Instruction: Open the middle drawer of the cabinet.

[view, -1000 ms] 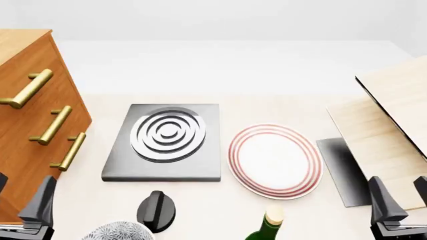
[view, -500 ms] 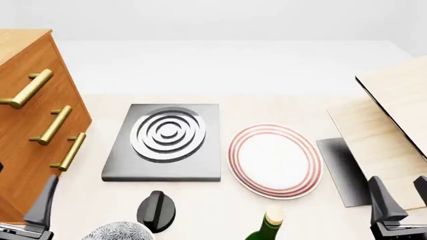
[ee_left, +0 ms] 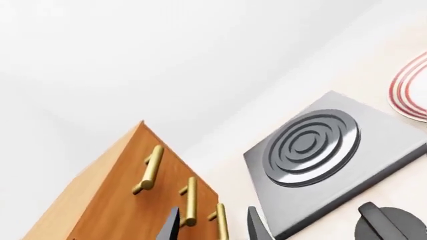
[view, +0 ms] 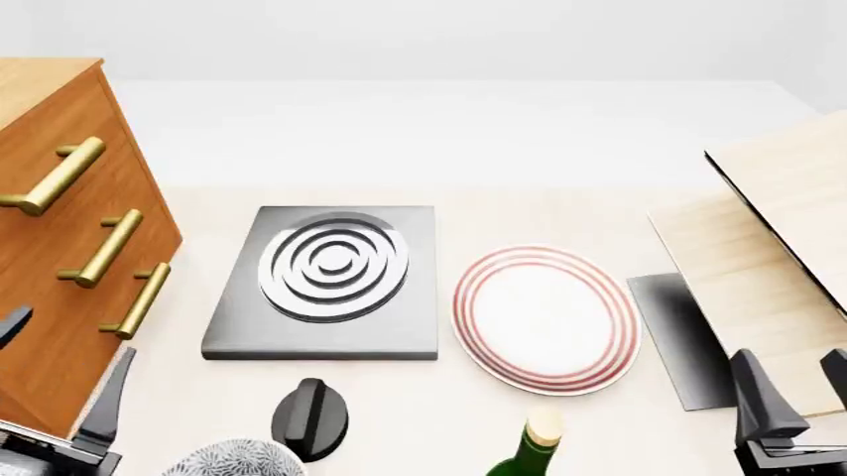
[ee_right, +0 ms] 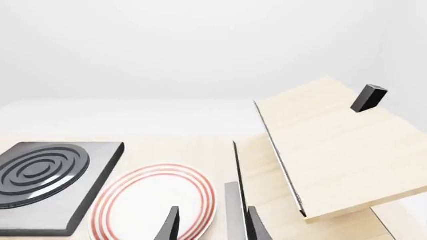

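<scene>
Table (view: 530, 169): one cabinet (view: 47, 258), three handles.

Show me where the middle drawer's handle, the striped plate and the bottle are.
middle drawer (view: 103, 248), front view, on its brass handle bar.
plate (view: 545, 317), front view, white centre.
bottle (view: 541, 431), front view, its cork top.

Cabinet (view: 54, 258) base (left edge) cropped
</scene>
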Controlling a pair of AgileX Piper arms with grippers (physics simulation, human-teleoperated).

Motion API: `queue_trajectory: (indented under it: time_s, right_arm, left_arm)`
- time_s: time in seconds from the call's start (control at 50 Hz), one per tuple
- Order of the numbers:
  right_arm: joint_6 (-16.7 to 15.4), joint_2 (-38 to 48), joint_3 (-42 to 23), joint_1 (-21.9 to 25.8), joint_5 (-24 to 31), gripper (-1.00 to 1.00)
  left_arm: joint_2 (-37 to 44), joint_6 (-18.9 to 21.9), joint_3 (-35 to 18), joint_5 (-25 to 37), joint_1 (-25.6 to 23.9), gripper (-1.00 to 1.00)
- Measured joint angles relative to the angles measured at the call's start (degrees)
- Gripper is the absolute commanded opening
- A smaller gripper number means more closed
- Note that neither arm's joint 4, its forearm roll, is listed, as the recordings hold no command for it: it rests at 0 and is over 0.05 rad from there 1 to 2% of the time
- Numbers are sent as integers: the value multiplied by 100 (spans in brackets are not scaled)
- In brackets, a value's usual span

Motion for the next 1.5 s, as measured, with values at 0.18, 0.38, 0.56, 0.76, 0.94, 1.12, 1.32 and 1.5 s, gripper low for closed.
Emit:
queue_trajectory:
  time_s: [0.18, 0.38, 0.56, 0.76, 0.94, 1.12, 1.32, 1.5]
  right_arm:
    - [0, 0, 0, 0, 0, 100]
    - [0, 0, 0, 0, 0, 100]
    - [0, 0, 0, 0, 0, 100]
    - [-1, -1, 0, -1, 1, 100]
    - [0, 0, 0, 0, 0, 100]
    - [0, 0, 0, 0, 0, 100]
    - [0, -1, 0, 0, 1, 100]
    - [0, 0, 0, 0, 0, 100]
  left_arm:
    - [372, 487, 73, -296, -46, 100]
    - [889, 960, 194, -768, -79, 100]
    - [1429, 1328, 326, -1290, -105, 100]
    - [2011, 1667, 439, -1862, -55, 100]
    - [2542, 1985, 496, -2357, 91, 100]
    - [3111, 2286, 519, -2941, 304, 100]
    - [3801, 2543, 530, -3687, 475, 100]
    - [4426, 2678, 533, -4337, 583, 100]
